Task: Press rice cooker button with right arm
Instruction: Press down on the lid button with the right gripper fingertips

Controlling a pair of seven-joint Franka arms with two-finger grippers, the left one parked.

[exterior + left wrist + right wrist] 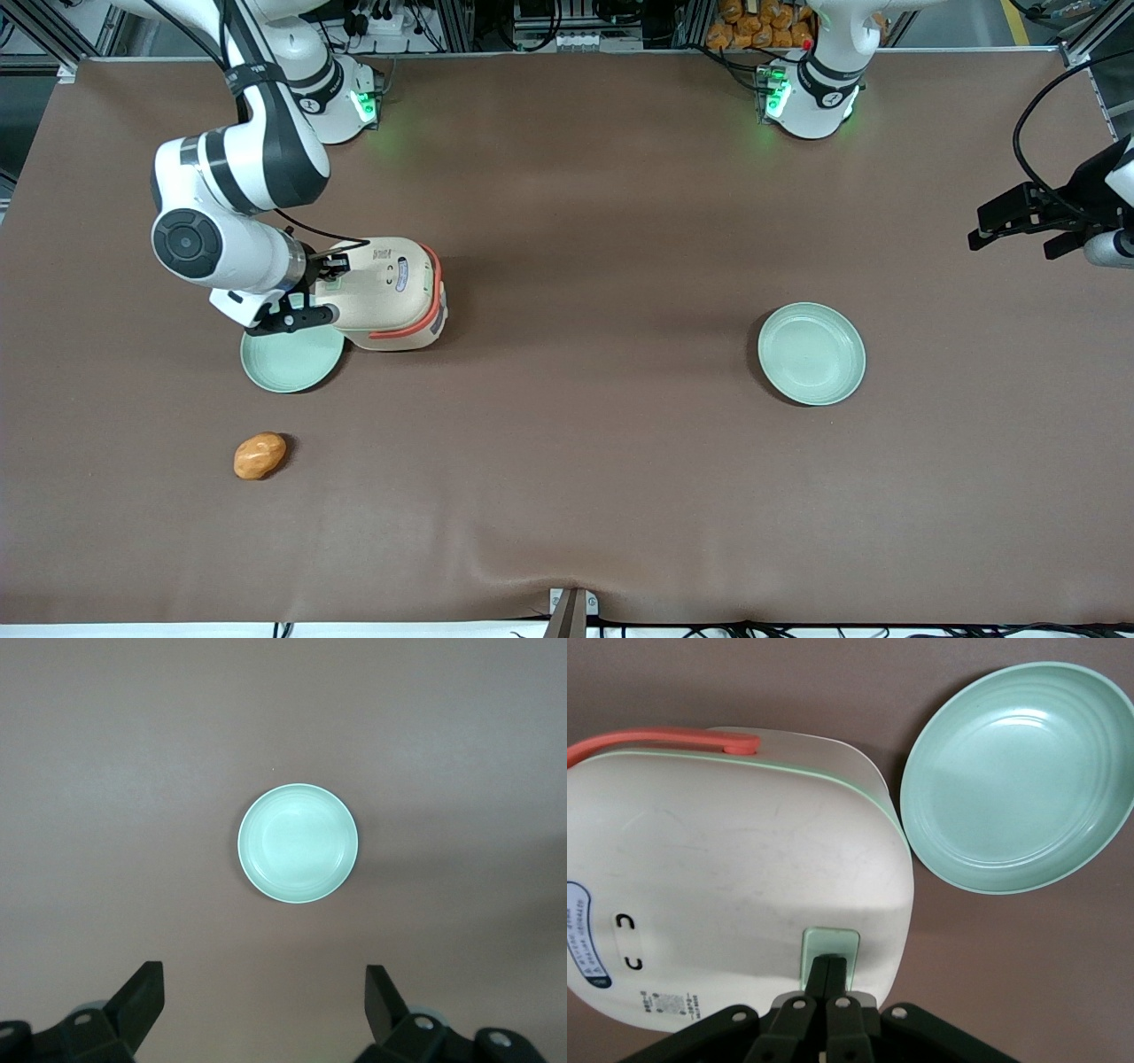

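The cream-beige rice cooker (390, 292) with a coral-orange handle band (433, 301) stands toward the working arm's end of the table. It also shows in the right wrist view (735, 877), lid shut, with its pale green button (830, 950) at the lid's edge. The right arm (230, 221) reaches down beside the cooker. My gripper (334, 282) is shut and empty. In the right wrist view the gripper (830, 964) has its joined fingertips on the green button.
A pale green plate (292, 356) lies against the cooker, nearer the front camera, partly under the gripper; it also shows in the right wrist view (1019, 780). An orange-brown lump (260, 455) lies nearer the camera still. A second green plate (811, 354) lies toward the parked arm's end.
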